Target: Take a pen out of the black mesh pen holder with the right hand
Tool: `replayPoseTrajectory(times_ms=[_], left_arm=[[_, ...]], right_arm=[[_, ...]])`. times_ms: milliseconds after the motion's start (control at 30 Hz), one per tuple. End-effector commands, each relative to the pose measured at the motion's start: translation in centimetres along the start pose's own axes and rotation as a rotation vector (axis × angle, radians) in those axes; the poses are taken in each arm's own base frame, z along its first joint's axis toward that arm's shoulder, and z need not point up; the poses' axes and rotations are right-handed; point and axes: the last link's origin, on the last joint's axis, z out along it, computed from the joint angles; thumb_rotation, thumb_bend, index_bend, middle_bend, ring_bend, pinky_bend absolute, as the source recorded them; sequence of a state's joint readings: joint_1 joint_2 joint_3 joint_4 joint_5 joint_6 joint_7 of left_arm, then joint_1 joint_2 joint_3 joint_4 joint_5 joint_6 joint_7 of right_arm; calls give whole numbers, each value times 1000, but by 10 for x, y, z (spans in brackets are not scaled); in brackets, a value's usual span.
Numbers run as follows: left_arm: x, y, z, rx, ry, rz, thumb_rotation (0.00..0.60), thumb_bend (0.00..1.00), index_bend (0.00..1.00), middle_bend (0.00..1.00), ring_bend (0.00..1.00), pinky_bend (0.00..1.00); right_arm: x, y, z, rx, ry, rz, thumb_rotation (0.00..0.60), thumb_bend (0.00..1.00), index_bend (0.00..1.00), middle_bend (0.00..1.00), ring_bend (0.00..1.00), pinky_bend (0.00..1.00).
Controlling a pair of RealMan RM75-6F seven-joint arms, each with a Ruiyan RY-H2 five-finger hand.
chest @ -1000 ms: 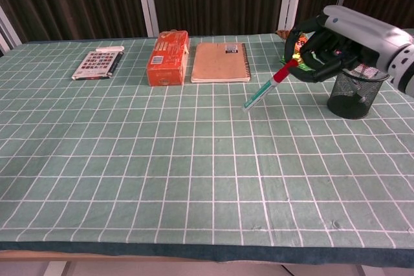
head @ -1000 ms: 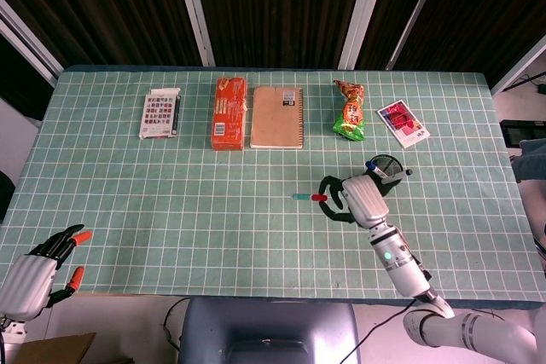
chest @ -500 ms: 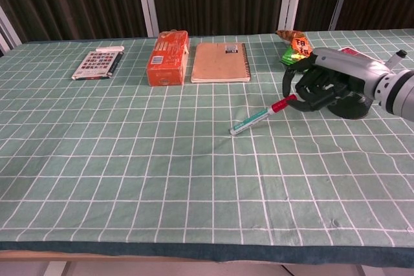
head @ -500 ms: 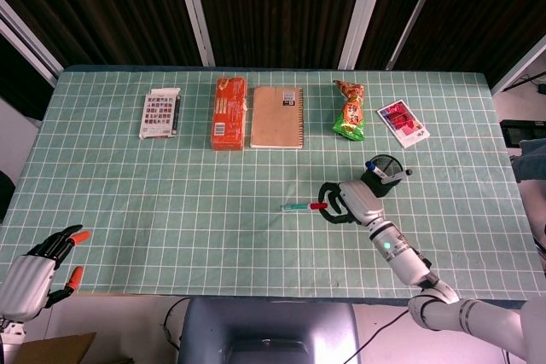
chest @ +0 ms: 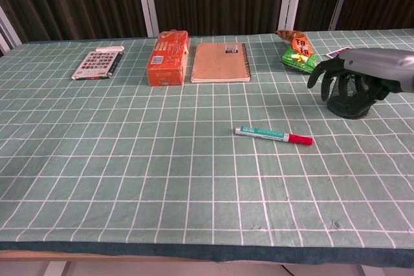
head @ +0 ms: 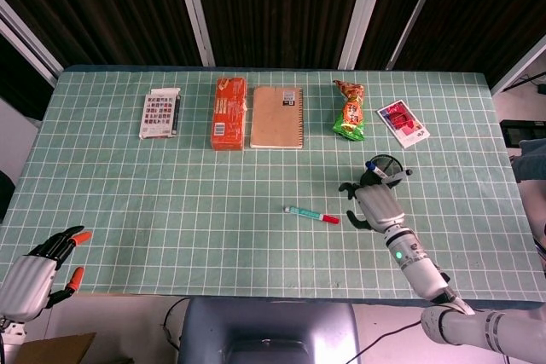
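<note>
The right hand (head: 372, 202) reaches in from the lower right on an outstretched arm, back upward, its dark fingers (chest: 321, 71) spread and curved downward, holding nothing. The left hand (head: 38, 266) sits at the lower left corner, fingers apart with orange tips, also holding nothing.

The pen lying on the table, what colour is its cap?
The pen has a red cap on a green-and-white body; the chest view shows it best.
</note>
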State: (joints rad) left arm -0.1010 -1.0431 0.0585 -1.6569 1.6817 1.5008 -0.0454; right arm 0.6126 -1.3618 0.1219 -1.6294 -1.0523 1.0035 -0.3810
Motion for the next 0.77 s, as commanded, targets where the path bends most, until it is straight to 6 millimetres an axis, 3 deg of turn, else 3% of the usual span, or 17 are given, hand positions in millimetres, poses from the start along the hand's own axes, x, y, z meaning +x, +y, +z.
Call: replayPoseTrajectory(times_ms=[33, 233, 400, 567, 767], left_arm=[[0, -1, 0, 1, 0, -1, 600, 459, 217, 150, 200, 421], [0, -1, -1, 2, 0, -4, 600, 458, 218, 151, 200, 421], [-1, -2, 0, 11, -5, 3, 600, 459, 218, 151, 200, 421], [-1, -2, -1, 21, -8, 13, 600, 459, 218, 151, 200, 421], [-1, -1, -1, 23, -5, 20, 600, 459, 218, 151, 200, 421]], right_arm=[[14, 2, -33, -91, 89, -54, 600, 689, 355, 415, 414, 526], [17, 8, -97, -137, 228, -134, 600, 524, 334, 333, 301, 292], [9, 29, -141, -216, 325, -231, 600, 467, 232, 188, 126, 193], [-4, 52, -163, -293, 337, -218, 600, 464, 77, 46, 7, 177], [-8, 63, -169, -288, 313, -178, 600, 464, 19, 35, 0, 178]])
